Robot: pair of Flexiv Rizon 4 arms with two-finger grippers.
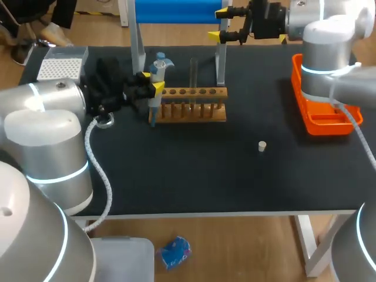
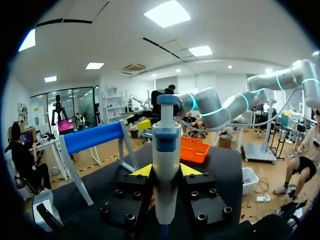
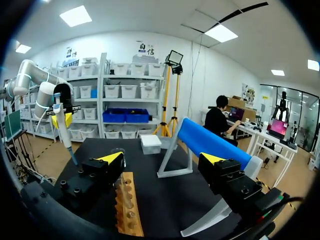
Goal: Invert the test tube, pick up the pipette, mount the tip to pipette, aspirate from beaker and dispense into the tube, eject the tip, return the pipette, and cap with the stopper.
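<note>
My left gripper (image 1: 151, 82) is shut on a white and blue pipette (image 1: 157, 73) and holds it upright just left of the wooden tube rack (image 1: 191, 110). In the left wrist view the pipette (image 2: 166, 165) stands between the two yellow fingertips (image 2: 142, 171). A clear test tube (image 1: 192, 76) stands upright in the rack. A small white stopper (image 1: 262, 146) lies on the black mat to the right front. My right gripper (image 1: 218, 24) hangs open and empty at the table's far edge, above and behind the rack (image 3: 129, 205). Its wrist view shows the held pipette (image 3: 62, 125) at a distance.
An orange tray (image 1: 320, 120) sits at the right edge. A white tip box (image 1: 59, 67) stands at the far left corner, and a clear round vessel (image 1: 104, 121) beside my left arm. A blue roller on a metal frame (image 1: 176, 9) stands behind the rack.
</note>
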